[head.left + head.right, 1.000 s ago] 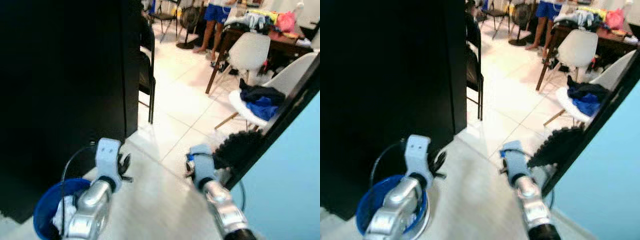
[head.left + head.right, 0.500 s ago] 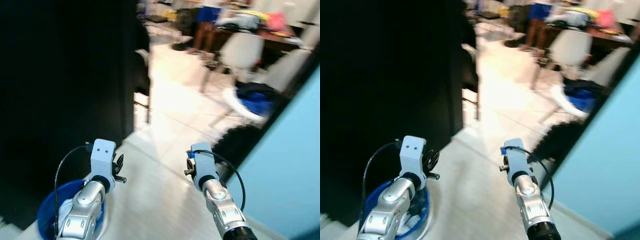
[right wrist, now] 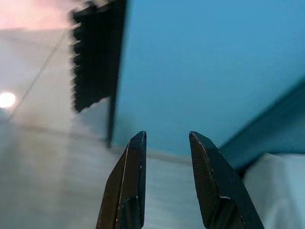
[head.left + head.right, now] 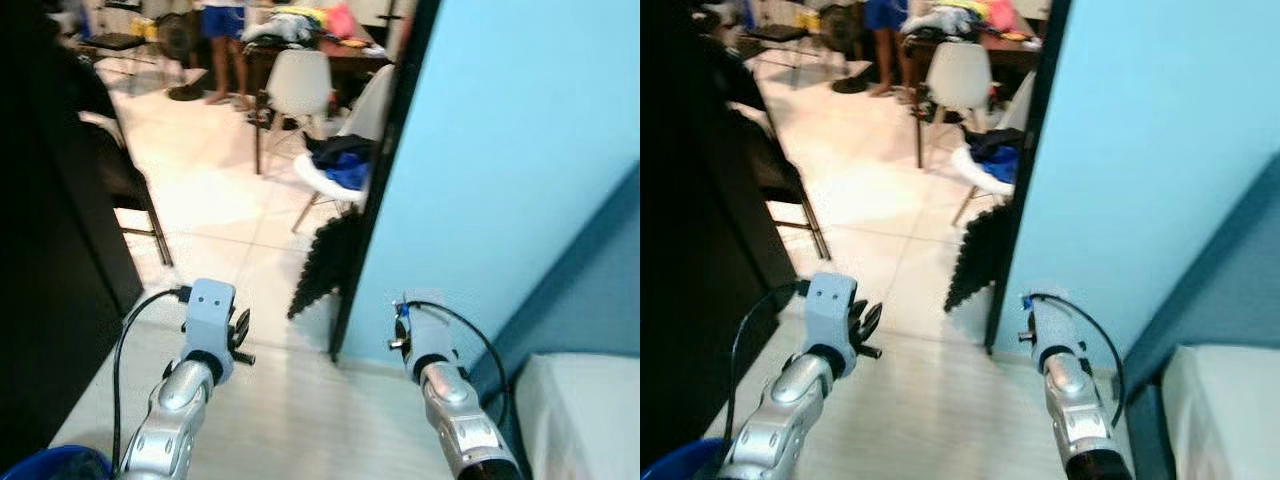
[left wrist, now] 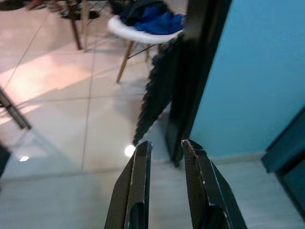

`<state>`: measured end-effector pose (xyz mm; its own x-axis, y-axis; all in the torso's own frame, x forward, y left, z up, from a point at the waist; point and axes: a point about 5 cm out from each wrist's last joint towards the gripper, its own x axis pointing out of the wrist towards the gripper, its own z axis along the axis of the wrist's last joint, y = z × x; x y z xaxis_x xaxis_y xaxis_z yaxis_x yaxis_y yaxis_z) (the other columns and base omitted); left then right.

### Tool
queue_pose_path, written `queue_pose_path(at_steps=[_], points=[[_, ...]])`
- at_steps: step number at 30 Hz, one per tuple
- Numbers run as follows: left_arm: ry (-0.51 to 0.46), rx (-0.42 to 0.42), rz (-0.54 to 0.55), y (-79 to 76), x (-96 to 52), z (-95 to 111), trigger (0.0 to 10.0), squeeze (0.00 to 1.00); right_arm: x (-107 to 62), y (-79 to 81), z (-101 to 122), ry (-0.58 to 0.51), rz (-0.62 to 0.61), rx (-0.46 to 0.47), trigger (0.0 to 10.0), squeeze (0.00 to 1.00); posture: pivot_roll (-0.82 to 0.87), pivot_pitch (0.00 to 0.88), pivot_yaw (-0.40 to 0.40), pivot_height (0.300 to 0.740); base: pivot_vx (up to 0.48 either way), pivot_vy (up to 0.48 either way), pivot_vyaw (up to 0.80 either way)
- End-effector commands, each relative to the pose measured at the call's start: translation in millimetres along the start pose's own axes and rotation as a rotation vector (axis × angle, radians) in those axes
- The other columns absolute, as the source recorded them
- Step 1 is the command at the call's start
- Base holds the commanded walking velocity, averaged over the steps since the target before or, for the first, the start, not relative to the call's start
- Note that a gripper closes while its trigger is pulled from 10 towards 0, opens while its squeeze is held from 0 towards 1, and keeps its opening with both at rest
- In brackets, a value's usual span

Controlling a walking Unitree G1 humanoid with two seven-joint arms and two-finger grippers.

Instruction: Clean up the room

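Note:
My left gripper (image 5: 164,145) is held out low over the pale floor, open, with nothing between its fingers. My right gripper (image 3: 167,136) is open and holds nothing too, facing the blue wall (image 4: 520,150). Dark and blue clothes (image 4: 340,165) lie heaped on a white chair (image 4: 330,185) ahead, beyond the doorway. The rim of a blue bucket (image 4: 50,465) shows on the floor under my left arm (image 4: 185,390). More clothes are piled on a dark table (image 4: 300,35) at the back.
A black jagged-edged foam mat (image 4: 325,265) leans against the black door frame (image 4: 385,180). A black cabinet (image 4: 40,300) and a black chair (image 4: 125,190) stand on the left. A person (image 4: 222,40) stands by the table. A white mattress corner (image 4: 580,410) lies at lower right.
The camera has swung to the right: the blue wall now fills the right side, the black cabinet and the bucket have slid to the left. Both grippers keep the same open pose.

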<state>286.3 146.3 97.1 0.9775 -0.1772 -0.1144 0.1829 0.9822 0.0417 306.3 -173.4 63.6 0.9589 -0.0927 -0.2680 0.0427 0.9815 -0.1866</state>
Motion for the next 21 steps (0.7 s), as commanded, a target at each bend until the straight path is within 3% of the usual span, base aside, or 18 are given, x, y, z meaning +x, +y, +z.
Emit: queue_pose_path(at_steps=[1,8,21], points=[[0.019,0.0,0.015,2.2,-0.5,-5,10.0,0.0,-1.3,-0.2,0,-0.008,-0.009,0.0,10.0,0.0,0.07,0.033,-0.052,0.74,0.0,0.0,-0.8],[0.012,-0.016,0.085,11.6,-1.0,-7,10.0,0.0,-3.3,-7.6,2,-0.032,-0.046,0.006,10.0,0.0,0.07,0.02,-0.049,0.74,0.0,0.0,-0.8],[0.013,0.001,0.086,14.0,-1.5,-10,10.0,0.0,-9.4,-5.7,-2,-0.039,-0.064,-0.01,10.0,0.0,0.06,0.003,-0.037,0.74,0.0,0.0,-0.8]])
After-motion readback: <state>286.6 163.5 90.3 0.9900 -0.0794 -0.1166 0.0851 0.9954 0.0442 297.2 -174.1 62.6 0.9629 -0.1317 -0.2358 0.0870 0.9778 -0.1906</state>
